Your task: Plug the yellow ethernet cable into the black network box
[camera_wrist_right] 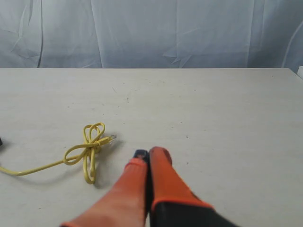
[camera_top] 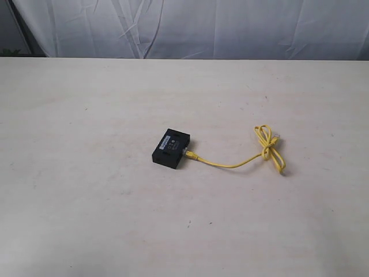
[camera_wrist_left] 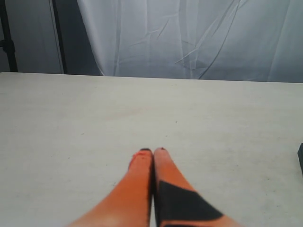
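Note:
The black network box [camera_top: 171,149] lies flat near the table's middle. The yellow ethernet cable [camera_top: 230,164] runs from the box's right side, where its plug [camera_top: 188,153] sits against the box, out to a loose loop-knot [camera_top: 267,145] on the right. In the right wrist view the knot [camera_wrist_right: 90,149] and the free clear plug [camera_wrist_right: 111,138] lie beside my right gripper [camera_wrist_right: 148,153], which is shut and empty. My left gripper [camera_wrist_left: 152,151] is shut on nothing above bare table; a sliver of the box [camera_wrist_left: 300,158] shows at the frame edge. Neither arm appears in the exterior view.
A white cloth backdrop [camera_top: 190,26] hangs behind the table's far edge [camera_top: 184,58]. The pale tabletop [camera_top: 86,202] carries nothing else in view.

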### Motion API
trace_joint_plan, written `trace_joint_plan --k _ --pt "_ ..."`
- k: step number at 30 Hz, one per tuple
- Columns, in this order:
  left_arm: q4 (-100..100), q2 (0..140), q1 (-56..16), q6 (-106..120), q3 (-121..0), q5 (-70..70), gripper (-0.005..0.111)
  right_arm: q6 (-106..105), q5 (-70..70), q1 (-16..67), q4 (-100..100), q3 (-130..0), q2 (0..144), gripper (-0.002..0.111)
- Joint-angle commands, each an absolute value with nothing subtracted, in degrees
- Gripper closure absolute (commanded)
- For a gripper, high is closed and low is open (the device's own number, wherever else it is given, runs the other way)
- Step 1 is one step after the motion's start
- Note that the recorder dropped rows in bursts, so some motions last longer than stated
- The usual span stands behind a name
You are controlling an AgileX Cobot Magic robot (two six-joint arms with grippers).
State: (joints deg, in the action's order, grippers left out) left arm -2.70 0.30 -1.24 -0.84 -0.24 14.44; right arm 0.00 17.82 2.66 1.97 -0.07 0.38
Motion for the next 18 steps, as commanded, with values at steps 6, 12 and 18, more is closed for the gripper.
trace_joint_plan --k 6,12,18 --pt "-2.44 0.0 -1.12 -1.02 0.0 13.44 0.107 0.0 17.35 2.35 1.99 0.0 0.0 0.108" --pt "-2.44 0.0 -1.12 -1.02 0.0 13.44 0.107 0.0 17.51 2.35 2.11 0.0 0.0 0.108" --pt "-2.44 0.0 -1.12 -1.02 0.0 13.44 0.107 0.0 17.51 2.35 2.24 0.0 0.0 0.108"
